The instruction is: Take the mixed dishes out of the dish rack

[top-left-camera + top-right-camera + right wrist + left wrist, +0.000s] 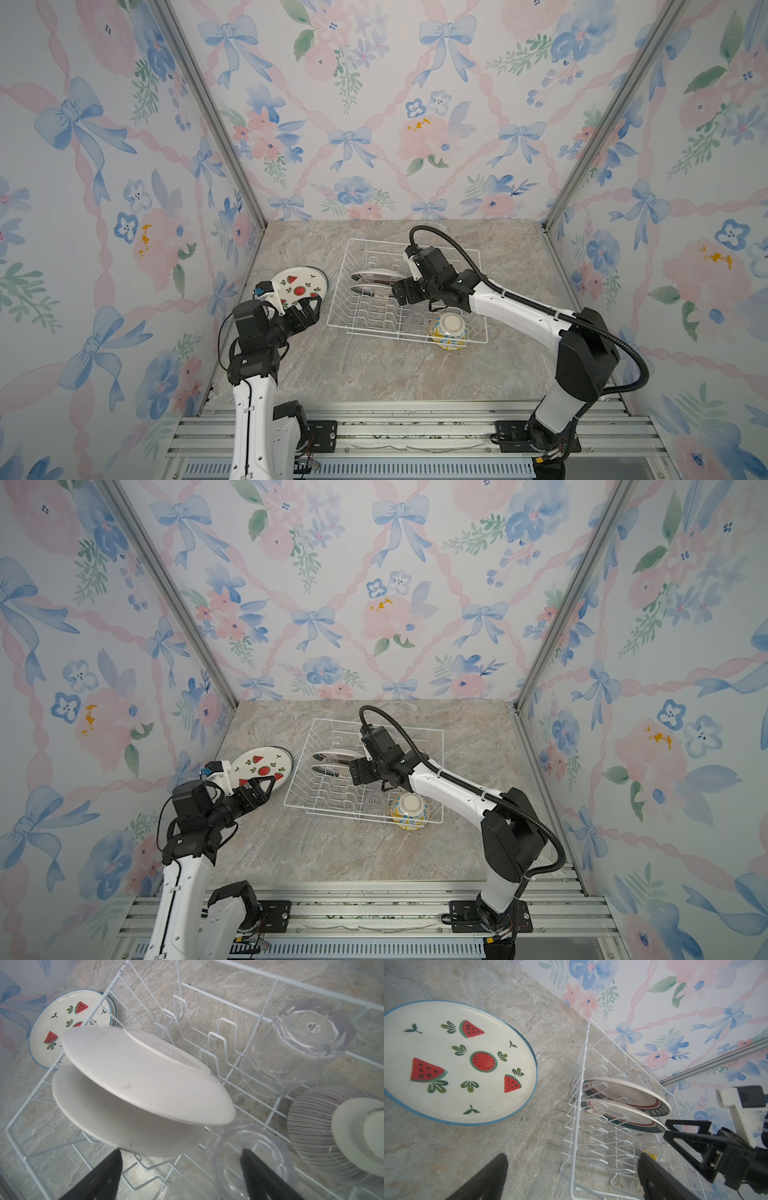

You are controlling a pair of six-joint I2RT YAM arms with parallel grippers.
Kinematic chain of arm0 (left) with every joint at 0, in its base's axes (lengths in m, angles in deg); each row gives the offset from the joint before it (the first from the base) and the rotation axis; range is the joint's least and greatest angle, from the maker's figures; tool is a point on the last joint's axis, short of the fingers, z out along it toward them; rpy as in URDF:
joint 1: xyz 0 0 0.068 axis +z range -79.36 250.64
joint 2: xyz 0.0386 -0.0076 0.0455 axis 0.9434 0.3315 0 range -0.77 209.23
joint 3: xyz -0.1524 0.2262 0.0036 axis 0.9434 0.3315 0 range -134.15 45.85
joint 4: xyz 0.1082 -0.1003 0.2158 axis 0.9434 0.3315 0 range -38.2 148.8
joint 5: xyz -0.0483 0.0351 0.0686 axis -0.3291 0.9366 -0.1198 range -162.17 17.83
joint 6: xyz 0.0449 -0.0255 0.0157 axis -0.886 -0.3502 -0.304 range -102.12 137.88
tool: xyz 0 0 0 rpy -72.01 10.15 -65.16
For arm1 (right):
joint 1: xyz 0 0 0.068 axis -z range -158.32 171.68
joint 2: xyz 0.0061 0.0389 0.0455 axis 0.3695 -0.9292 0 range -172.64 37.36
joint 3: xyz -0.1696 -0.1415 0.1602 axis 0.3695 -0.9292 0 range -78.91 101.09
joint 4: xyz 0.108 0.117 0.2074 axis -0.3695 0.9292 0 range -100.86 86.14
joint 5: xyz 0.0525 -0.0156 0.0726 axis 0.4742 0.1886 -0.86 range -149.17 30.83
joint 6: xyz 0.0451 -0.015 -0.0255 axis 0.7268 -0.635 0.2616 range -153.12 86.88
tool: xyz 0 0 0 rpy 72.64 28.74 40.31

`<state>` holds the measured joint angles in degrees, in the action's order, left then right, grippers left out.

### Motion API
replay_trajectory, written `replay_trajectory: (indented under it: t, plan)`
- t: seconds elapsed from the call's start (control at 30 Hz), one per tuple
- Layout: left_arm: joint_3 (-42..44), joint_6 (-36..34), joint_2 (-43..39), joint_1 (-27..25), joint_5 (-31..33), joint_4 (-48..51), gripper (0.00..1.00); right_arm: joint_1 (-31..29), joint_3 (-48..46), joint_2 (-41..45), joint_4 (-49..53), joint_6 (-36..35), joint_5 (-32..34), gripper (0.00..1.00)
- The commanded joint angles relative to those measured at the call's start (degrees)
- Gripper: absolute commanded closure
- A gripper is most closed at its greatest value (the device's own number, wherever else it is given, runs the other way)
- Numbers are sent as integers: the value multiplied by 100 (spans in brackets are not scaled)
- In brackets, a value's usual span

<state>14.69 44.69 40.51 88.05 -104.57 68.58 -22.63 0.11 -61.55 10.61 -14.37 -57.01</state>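
A: Found the dish rack (365, 311) where?

B: Near the middle of the tabletop (374, 374), a little toward its far edge. Counted two dark-rimmed plates (374, 276) standing on edge between the dividers at the rack's left side, with white backs turned to the right wrist camera.

A: Loaded with what else?

B: Saw a yellow-blue bowl (449, 331) upside down in the rack's near right corner, with a clear glass cup (417, 322) just beside it on the left. In the right wrist view, made out a mouth-down cup (297, 1047) next to a purple-striped bowl (315, 1126), also bottom up. Matched that cup to the top views.

A: Anything off the rack?

B: Spotted the watermelon plate (301, 282) lying flat on the tabletop by its left edge, just left of the rack and apart from it. Noticed another rim peeking out beneath it in both wrist views.

A: And the grippers?

B: Caught the left gripper (311, 305) hanging over that plate's near rim with jaws spread wide, grasping nothing. Found the right gripper (181, 1150) low over the rack's middle, with jaws parted too and nothing clamped between them. Saw one fingertip close by the edge of the plate nearer the tabletop's near edge; could not tell about contact.
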Motion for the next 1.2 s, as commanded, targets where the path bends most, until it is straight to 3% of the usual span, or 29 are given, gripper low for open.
replay_trajectory:
  t: [0.0,0.7,1.17]
  plan:
    - [101,-53,-76,-44,31,-69,2,-29,271,-104,208,-142,-111,10]
    - [118,-33,-76,-97,85,-67,2,-306,859,-499,386,-937,-567,16]
    - [116,-33,-9,-97,69,-77,2,-716,1536,-1028,874,-1689,347,34]
